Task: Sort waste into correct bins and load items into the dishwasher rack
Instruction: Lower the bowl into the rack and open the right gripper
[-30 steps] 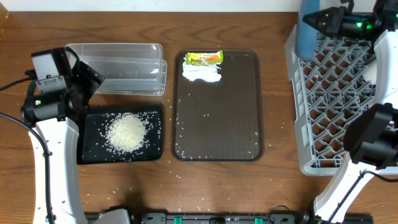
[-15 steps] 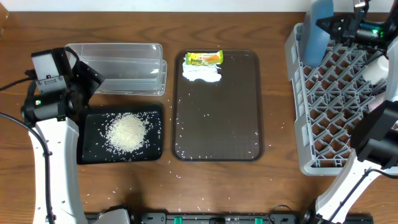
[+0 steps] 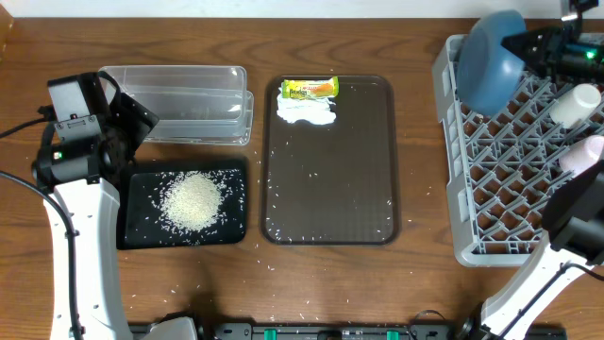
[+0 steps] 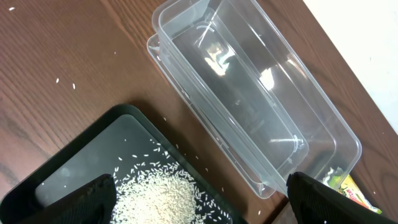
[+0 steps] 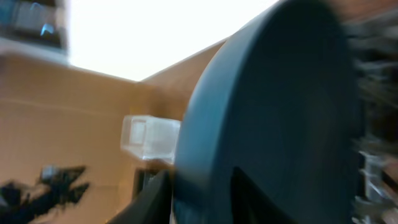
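Right claw [image 3: 521, 42] gripping blue bowl [image 3: 489, 64] is tipping it further over rack [image 3: 514, 179] far-left corner for loading; left claw [image 4: 208, 199] idling open.

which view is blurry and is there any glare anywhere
Right wrist view: motion-smeared, the wide dark-blue bowl soft-edged, background blown out white. Left wrist view: sharp, with glare patches on the clear plastic rectangular tub. Overhead view: evenly lit, crisp.

A dark-brown serving tray [image 3: 330, 179] with rounded corners lies flat at the middle of the wooden table [image 3: 415, 123], long sides running front to back, and a black rail [image 3: 377, 331] lines the table's front edge
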